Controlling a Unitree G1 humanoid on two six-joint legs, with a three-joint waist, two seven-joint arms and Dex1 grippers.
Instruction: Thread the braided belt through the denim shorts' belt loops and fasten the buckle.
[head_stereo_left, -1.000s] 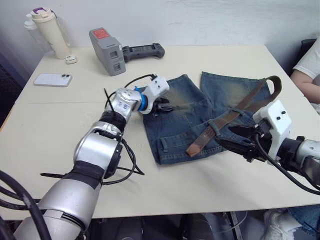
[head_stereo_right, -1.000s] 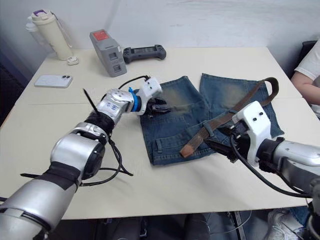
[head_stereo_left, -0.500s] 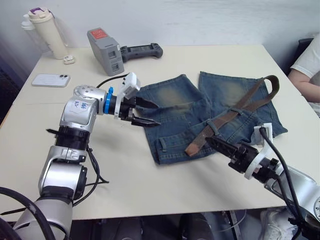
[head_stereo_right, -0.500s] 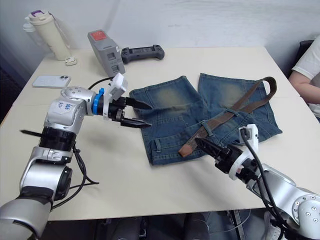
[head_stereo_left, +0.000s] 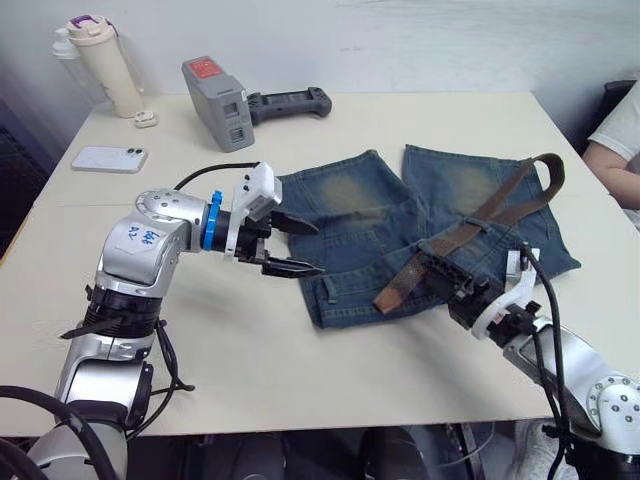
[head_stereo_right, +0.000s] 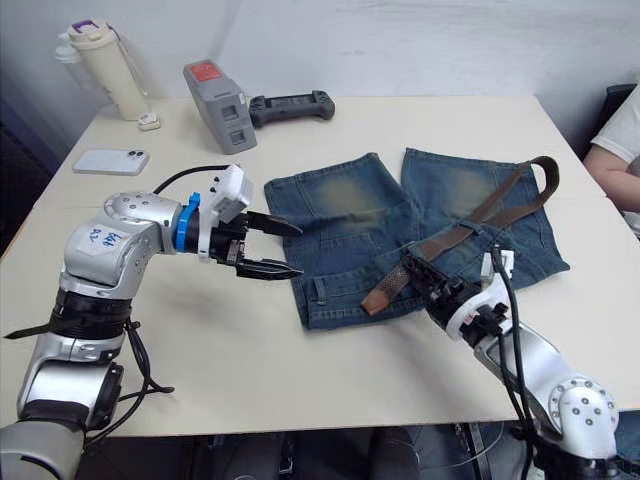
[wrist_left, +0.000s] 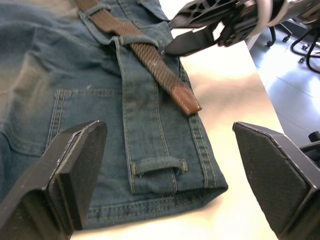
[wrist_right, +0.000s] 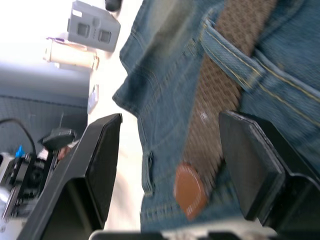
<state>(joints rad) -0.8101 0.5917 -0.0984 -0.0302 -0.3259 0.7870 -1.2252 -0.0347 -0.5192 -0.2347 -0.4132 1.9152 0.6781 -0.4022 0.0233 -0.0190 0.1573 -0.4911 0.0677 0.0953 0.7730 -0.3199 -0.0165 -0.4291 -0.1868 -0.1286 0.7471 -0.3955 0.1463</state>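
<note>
One pair of denim shorts (head_stereo_left: 400, 225) is laid flat on the table (head_stereo_left: 300, 370), waistband toward the robot. One braided belt (head_stereo_left: 470, 225) is laid diagonally across the shorts, passed under two belt loops (wrist_left: 134, 40) seen in the left wrist view; a third loop (wrist_left: 156, 165) near the waistband edge is left empty. The belt's tan tip (wrist_left: 187, 102) is rested on the denim just short of the waistband edge. The far end of the belt is curled off the right leg; no buckle can be made out there.

Left gripper (head_stereo_left: 297, 246) is held just off the shorts' left edge, fingers spread apart, nothing grasped. Right gripper (head_stereo_left: 440, 275) is placed at the waistband beside the belt tip, fingers spread wide, nothing clamped.

Beyond the shorts: two bottles (head_stereo_left: 100, 62), one phone (head_stereo_left: 109, 158), one grey battery pack (head_stereo_left: 217, 102), one black controller (head_stereo_left: 290, 101).
</note>
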